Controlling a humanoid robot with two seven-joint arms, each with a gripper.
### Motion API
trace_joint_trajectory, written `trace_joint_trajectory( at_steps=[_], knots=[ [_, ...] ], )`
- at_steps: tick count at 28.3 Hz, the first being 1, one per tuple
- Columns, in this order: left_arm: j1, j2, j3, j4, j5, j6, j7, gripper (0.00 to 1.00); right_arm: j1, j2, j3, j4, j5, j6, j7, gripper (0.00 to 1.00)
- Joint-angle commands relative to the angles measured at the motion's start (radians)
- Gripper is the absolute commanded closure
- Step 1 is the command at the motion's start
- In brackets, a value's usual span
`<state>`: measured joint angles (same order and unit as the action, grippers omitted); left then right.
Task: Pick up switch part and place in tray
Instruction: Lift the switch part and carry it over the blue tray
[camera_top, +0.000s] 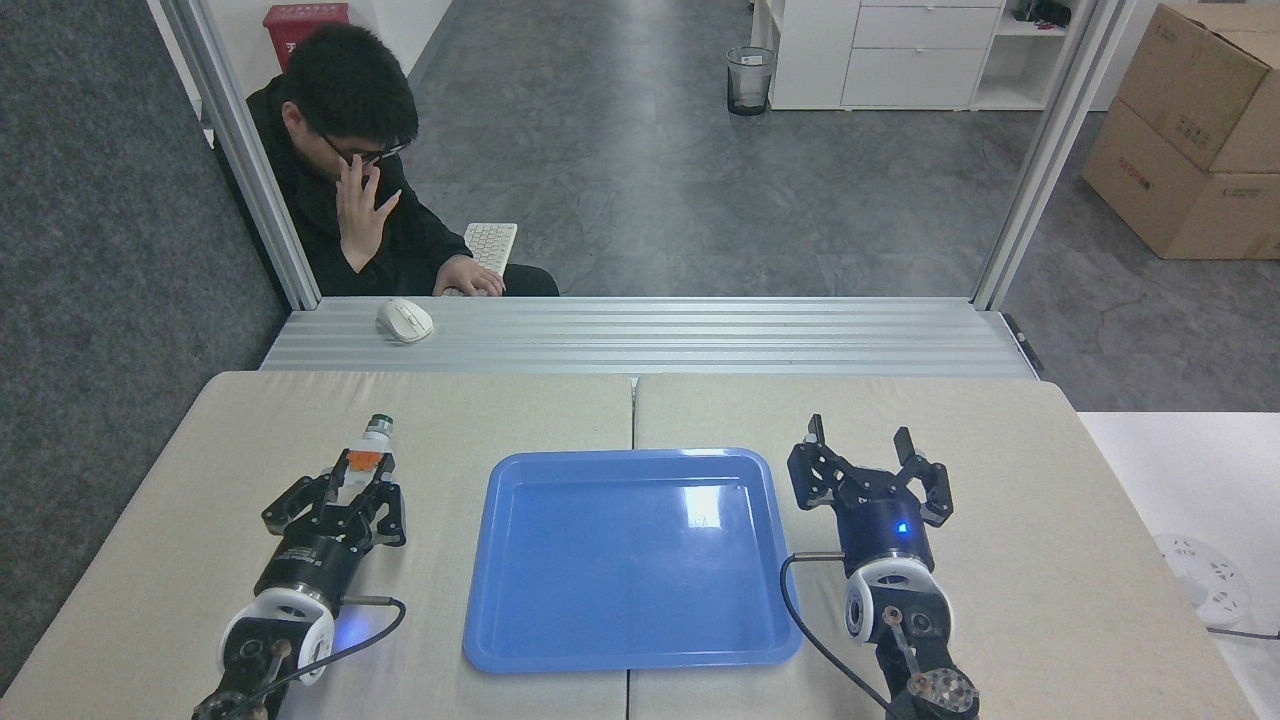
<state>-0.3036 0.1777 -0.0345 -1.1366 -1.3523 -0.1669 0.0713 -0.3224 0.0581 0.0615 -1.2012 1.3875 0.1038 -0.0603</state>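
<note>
Beige bench (450, 410) carries the tray (520, 640); left tool (362, 482) pinches the switch (365, 455) at 9 o'clock of it, right tool (862, 450) spread. Carry it toward 3 o'clock, lower inside the rim, then release

The switch part (366, 452), white base, orange middle, silver collar, dark green tip, points up and away, tilted slightly right, left of the tray (520, 640). The glossy blue tray lies flat and holds nothing.
</note>
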Motion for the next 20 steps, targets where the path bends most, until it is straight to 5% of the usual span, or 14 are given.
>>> trace_joint_trajectory(
  at_steps=[1,8,11,20],
  knots=[
    [0.004,-0.101,-0.215,-0.284,-0.013,-0.043,-0.076,0.99,-0.001,0.0,0.0,0.0,0.001,0.001,0.0,0.0],
    [0.001,-0.181,-0.366,-0.164,-0.043,-0.045,-0.162,1.0,-0.001,0.0,0.0,0.0,0.001,0.001,0.0,0.0],
    [0.004,-0.184,-0.41,-0.109,-0.132,-0.048,-0.18,1.0,-0.001,0.0,0.0,0.0,0.001,0.001,0.0,0.0],
    [0.028,-0.19,-0.484,-0.095,-0.145,-0.049,-0.242,1.0,-0.001,0.0,0.0,0.0,-0.001,0.001,0.0,0.0]
  ],
)
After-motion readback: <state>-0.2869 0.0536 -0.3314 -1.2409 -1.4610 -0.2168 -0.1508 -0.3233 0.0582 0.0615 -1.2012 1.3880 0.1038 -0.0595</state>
